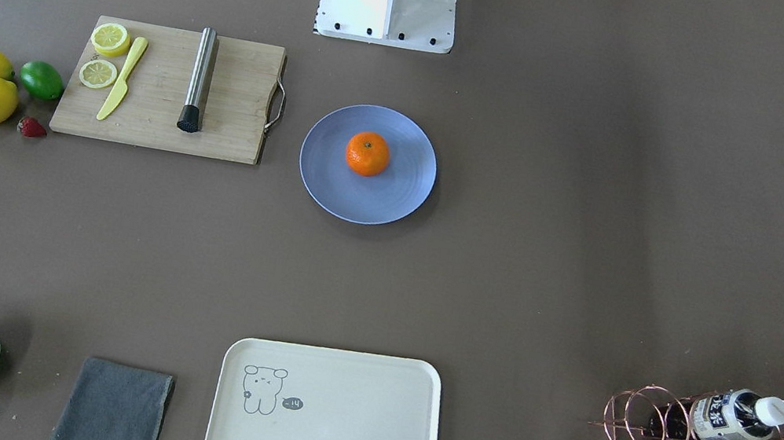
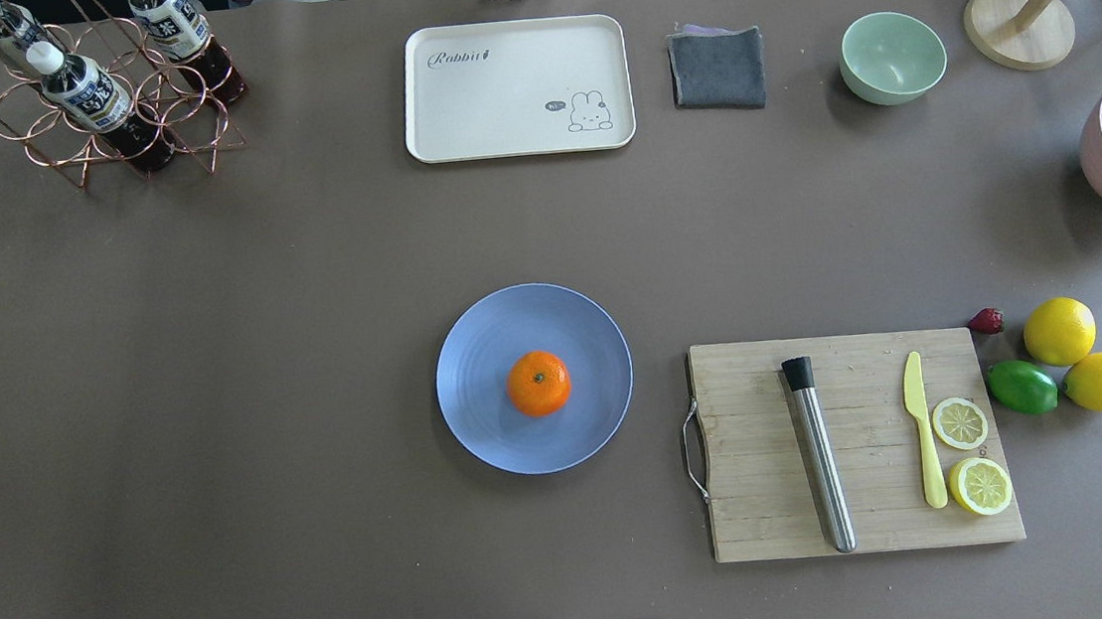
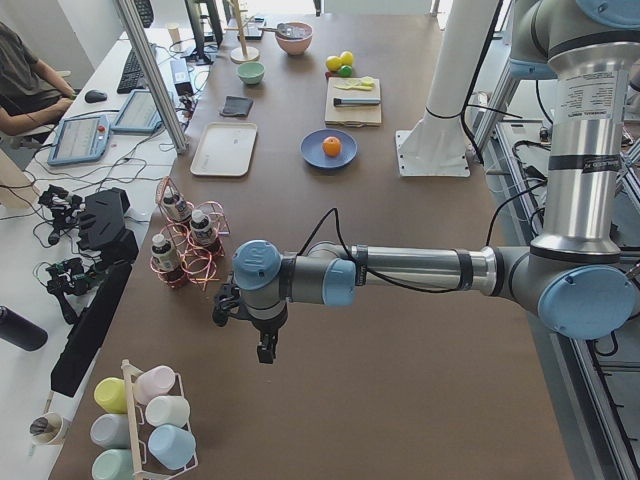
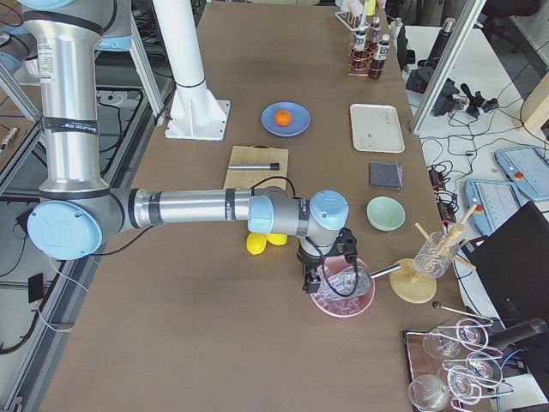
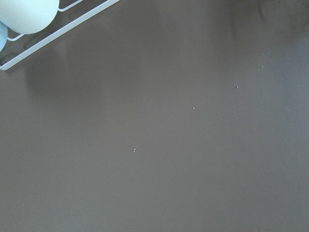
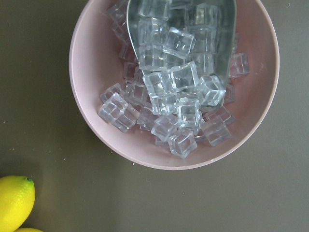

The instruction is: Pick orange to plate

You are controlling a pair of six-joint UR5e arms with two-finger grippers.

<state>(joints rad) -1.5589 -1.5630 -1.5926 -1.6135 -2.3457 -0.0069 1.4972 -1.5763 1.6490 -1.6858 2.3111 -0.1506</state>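
SURFACE AND ROOM
Matte brown table [image 2: 214,329] covering, flat and unpatterned, filling the overhead view. Fine pale specks on it in the left wrist view. In the exterior left view, slanted aluminium post [image 3: 150,70] and seated operator [image 3: 18,70] at upper left, beside the table.

MATERIALS AND SHAPES
Round periwinkle plate [image 2: 474,346], smooth with faint concentric rings, at centre of the overhead frame. Orange [image 2: 539,383]: small, round, dimpled skin, dark stem dot. Rests on the plate, at its middle. Rectangular bamboo cutting board [image 2: 757,501] with wire handle at lower right, carrying a brushed-steel cylinder [image 2: 821,460] with black cap, a yellow plastic knife [image 2: 924,436] and two lemon slices [image 2: 960,422]. Glossy cream rectangular tray [image 2: 454,109] at top centre. Pink bowl [image 6: 96,121] heaped with clear ice cubes [image 6: 183,96], filling the right wrist view.

ARM POSE
Left arm stretched level across the lower half of the exterior left view. Left gripper [image 3: 264,350] pointing straight down above bare table, well apart from the plate. Right arm likewise level in the exterior right view. Right gripper [image 4: 310,281] pointing down over the pink bowl. Jaw opening of either gripper: cannot tell from these views.
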